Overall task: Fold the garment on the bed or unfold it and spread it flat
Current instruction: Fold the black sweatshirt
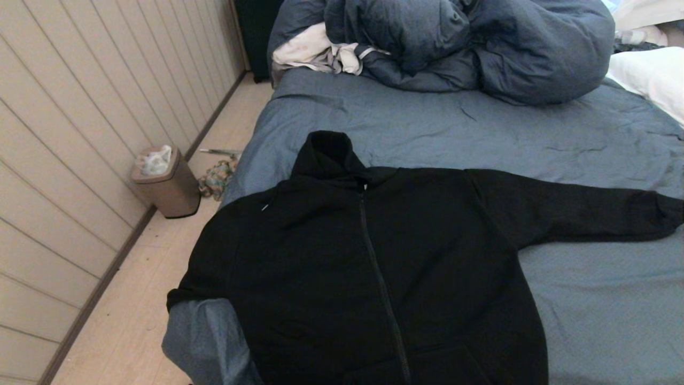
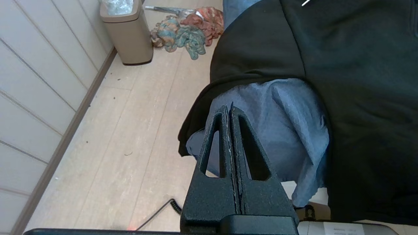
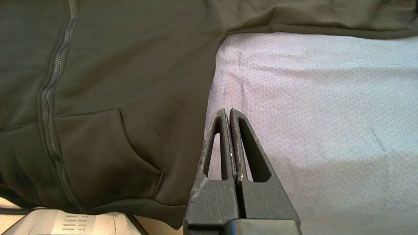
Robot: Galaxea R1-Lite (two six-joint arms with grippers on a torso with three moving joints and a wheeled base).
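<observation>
Black zip hoodie [image 1: 374,256] spread flat, zipped, on blue-grey bed [image 1: 588,299]; one sleeve overhangs edge.

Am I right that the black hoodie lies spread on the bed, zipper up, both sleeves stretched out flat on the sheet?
Not quite. The hoodie lies spread on the bed, zipper up, but only the right sleeve is stretched flat. The left sleeve hangs over the bed's corner, as the head view shows.
</observation>
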